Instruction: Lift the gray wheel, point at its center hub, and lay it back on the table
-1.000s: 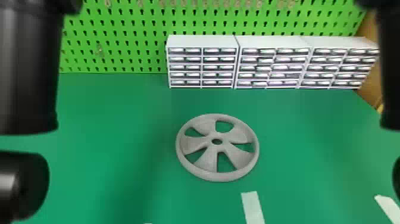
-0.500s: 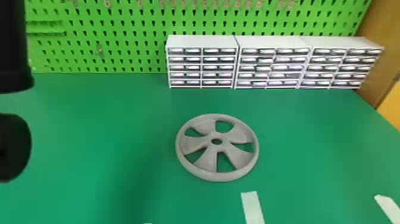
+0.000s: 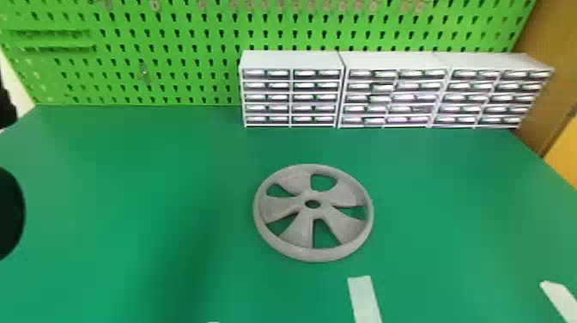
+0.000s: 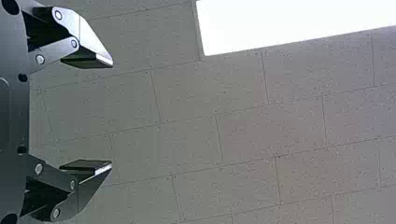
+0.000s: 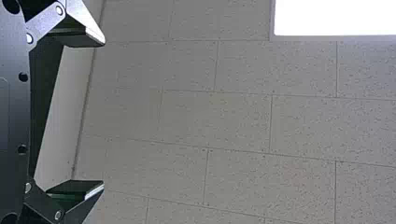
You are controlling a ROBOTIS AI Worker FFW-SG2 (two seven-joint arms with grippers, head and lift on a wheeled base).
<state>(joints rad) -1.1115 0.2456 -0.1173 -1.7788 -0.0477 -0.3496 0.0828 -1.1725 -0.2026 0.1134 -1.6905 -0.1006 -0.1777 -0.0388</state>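
The gray wheel lies flat on the green table, with no gripper touching it. Its center hub has a round hole in the middle, and broad spokes run from the hub to the raised rim. Green tabletop shows through the five openings between the spokes.

On the robot's side of the wheel, a pale strip lies near it and slightly to the right. A second pale strip is well apart from the wheel, farther right.

Beyond the wheel, three white drawer units stand side by side, reaching from behind it off to its right. Behind them and the wheel rises a green pegboard. A brown panel stands beyond the wheel to the far right. Part of the black left arm is well to the wheel's left.

The left gripper is open and empty, its two fingers spread before ceiling tiles. The right gripper is likewise spread wide, holding nothing, with the ceiling behind it.
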